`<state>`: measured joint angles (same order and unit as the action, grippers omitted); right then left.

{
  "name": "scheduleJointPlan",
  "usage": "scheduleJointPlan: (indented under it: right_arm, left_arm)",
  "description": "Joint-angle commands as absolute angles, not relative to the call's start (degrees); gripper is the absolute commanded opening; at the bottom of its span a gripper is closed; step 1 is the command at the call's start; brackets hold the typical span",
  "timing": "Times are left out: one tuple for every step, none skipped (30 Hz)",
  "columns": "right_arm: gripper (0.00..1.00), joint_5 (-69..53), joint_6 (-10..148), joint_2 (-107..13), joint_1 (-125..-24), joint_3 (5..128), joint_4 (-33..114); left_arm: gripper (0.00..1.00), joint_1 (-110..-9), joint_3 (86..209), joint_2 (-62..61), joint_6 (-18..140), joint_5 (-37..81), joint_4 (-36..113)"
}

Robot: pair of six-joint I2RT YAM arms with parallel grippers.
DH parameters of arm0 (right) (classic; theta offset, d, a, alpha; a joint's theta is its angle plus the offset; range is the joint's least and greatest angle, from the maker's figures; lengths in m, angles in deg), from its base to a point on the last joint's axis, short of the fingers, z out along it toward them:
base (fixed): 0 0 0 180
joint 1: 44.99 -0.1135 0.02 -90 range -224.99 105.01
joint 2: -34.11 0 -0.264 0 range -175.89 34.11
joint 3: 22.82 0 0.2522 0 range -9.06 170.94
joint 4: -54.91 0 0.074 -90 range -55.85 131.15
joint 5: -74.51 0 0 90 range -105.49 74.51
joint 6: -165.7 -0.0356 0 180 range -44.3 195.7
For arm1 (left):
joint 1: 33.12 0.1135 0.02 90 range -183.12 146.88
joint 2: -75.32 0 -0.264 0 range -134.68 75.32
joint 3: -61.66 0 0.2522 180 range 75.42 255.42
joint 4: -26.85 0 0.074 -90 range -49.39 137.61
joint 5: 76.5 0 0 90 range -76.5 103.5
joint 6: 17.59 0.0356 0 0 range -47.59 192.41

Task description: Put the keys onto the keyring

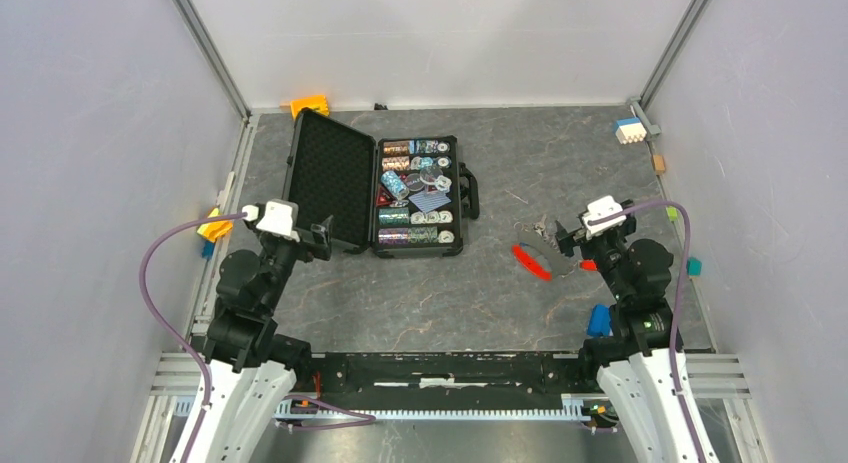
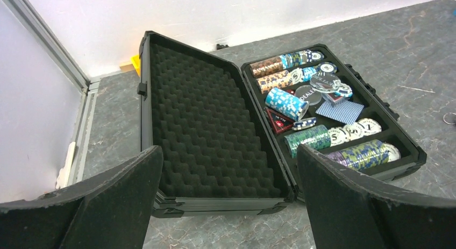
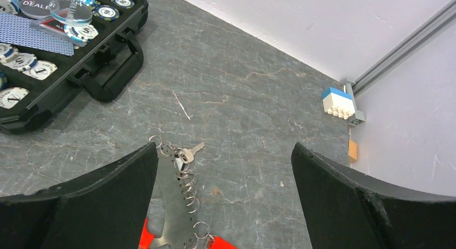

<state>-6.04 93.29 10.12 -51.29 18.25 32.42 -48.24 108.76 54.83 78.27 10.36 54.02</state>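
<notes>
Keyring (image 1: 531,261), with its red tag, lies flat on the worktop (image 1: 450,303) to the right of the open chip case (image 1: 415,195). One small silver key (image 3: 189,152) sits at its rings, just beside the right tool (image 3: 224,147). Both tools have fingers wide apart and empty, and the left tool (image 2: 228,152) hovers facing the case.

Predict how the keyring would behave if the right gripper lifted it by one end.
The keyring is a flat metal band with small rings along its edge, so the rings would probably dangle and swing, but the band would stay stiff. Thin and lying flat on the table, it may slip from the right gripper. Its red tag looks light.
</notes>
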Motion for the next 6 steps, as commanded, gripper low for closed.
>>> scheduleJointPlan:
  right_arm:
    - [0.98,-4.66,92.35,9.94,-51.15,20.92,34.1]
    - [0.98,-4.68,92.56,9.87,-51.19,20.91,33.95]
    - [0.98,-4.54,92.58,9.86,-51.16,20.91,33.88]
    - [0.98,-4.29,92.58,9.76,-51.18,20.83,33.78]
    - [0.98,-3.96,92.58,9.78,-51.1,20.74,33.77]
    - [0.98,-3.78,92.58,9.93,-51.22,20.73,33.66]
  left_arm:
    - [1.0,-47.89,108.25,54.56,77.53,11.61,53.88]
    - [1.0,-47.89,108.29,54.51,77.61,11.58,53.88]
    - [1.0,-47.89,108.13,54.45,77.7,11.65,53.96]
    - [1.0,-47.89,108.11,54.49,77.89,11.82,53.97]
    - [1.0,-47.89,108.05,54.5,78.02,11.99,54.12]
    - [1.0,-47.89,108.18,54.51,78.04,12.09,54.21]
